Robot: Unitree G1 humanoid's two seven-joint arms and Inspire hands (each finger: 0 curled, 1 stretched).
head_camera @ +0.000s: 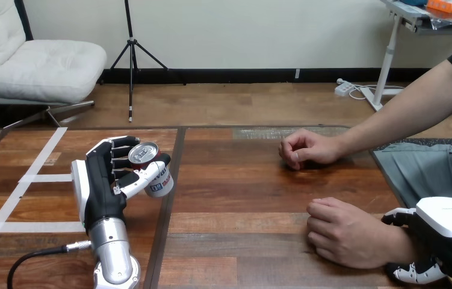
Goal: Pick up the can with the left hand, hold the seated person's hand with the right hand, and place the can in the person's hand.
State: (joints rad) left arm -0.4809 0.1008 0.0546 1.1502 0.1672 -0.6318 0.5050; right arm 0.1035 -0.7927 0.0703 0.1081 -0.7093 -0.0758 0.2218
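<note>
A can (152, 167) with a silver top and a red, white and blue side leans in my left hand (100, 186) at the table's left, with the fingers curled behind it and the thumb across its front. At the bottom right, my right hand (446, 232) is at the wrist of the person's nearer hand (343, 232). Its fingers (396, 217) curl over the wrist and its thumb shows below. That nearer hand lies palm down on the wooden table (241, 198). The person's farther hand (304, 147) rests as a loose fist farther back.
White tape lines (30, 178) cross the table's left part. A dark seam (168, 211) runs front to back beside my left arm. The table's right edge (386, 180) lies next to the person's lap.
</note>
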